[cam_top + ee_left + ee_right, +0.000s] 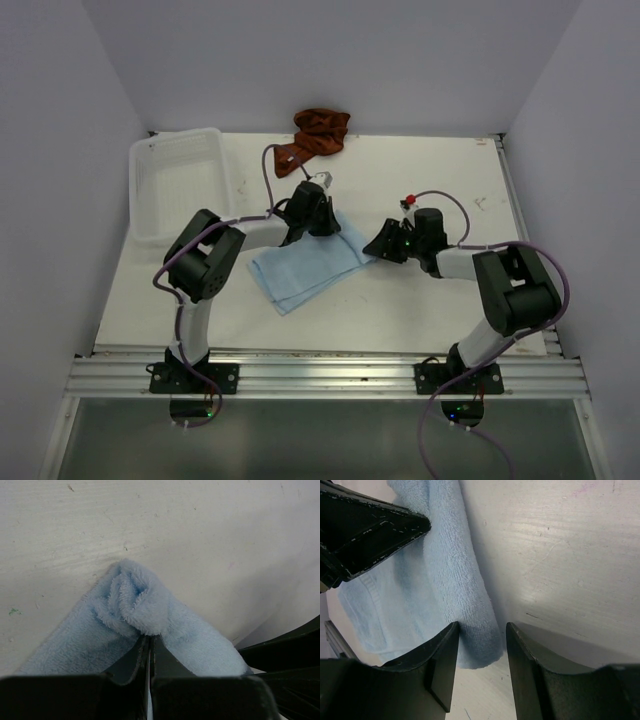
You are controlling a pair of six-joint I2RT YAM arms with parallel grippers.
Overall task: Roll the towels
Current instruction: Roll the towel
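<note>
**Desk:** What's the overhead giving you?

**Me:** I've got the blue towel point(305, 268) lying flat on the table point(430, 310), middle of the frame, turned corner-up like a diamond. The rust towel point(318, 135) is a crumpled heap at top centre, on the table's far edge and well apart from the blue one. There's a white basket point(178, 180) in the upper left.

**Desk:** And the arms?

**Me:** My left gripper point(325, 222) is down on the blue towel's upper corner. My right gripper point(372, 248) is at its right-hand corner.

**Desk:** Go to the left wrist.

**Me:** The jaws are together and clamped on the cloth. A curled, bunched lump of blue towel sits right at the tips, centre frame, and the rest of it spreads away to lower left and lower right. I can see a black piece of the other arm in the lower right corner.

**Desk:** Right wrist?

**Me:** The jaws are apart here. The towel's thick edge runs down from the top of the frame, and its end lies between my two fingers point(440, 665) at bottom centre. It's close against the left-hand one, but I can't tell whether it touches the other. The left gripper is the dark shape in the upper left, over the towel.
</note>
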